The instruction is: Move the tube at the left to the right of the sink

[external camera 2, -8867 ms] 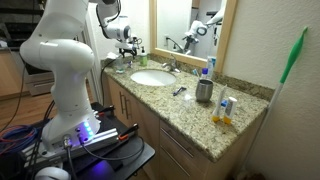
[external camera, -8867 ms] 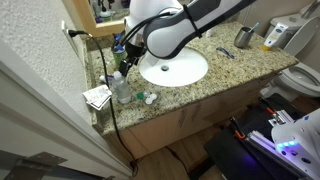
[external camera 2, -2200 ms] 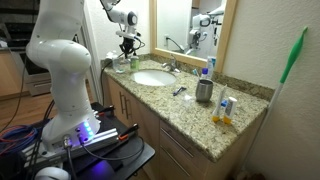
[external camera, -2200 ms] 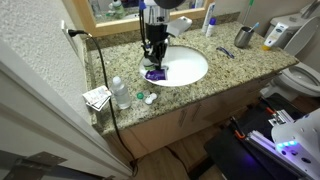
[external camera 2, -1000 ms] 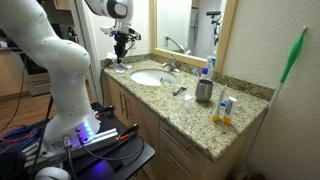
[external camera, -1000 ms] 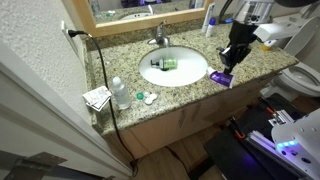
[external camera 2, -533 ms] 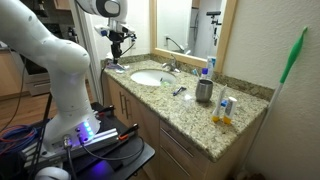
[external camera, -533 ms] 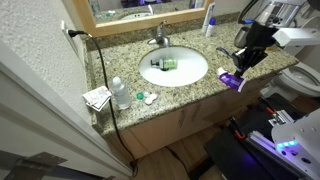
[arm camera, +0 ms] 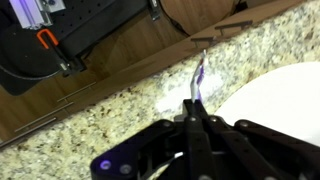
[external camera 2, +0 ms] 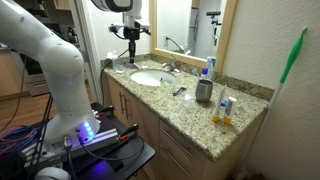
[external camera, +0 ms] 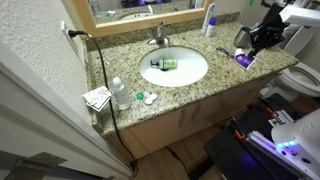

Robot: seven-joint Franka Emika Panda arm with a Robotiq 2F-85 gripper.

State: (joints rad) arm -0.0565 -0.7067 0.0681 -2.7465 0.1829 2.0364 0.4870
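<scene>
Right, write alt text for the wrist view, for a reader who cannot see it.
The gripper, shut on something thin, hangs over a speckled granite counter beside the white sink. A thin purple-and-white item, too blurred to identify, is held in its fingers and sticks out past the tip; wooden cabinet fronts show at the top of the picture.

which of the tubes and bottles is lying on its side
The small green bottle, lying flat inside the sink basin. The clear bottle with white cap and the tall white-and-blue tube both stand upright on the counter.
</scene>
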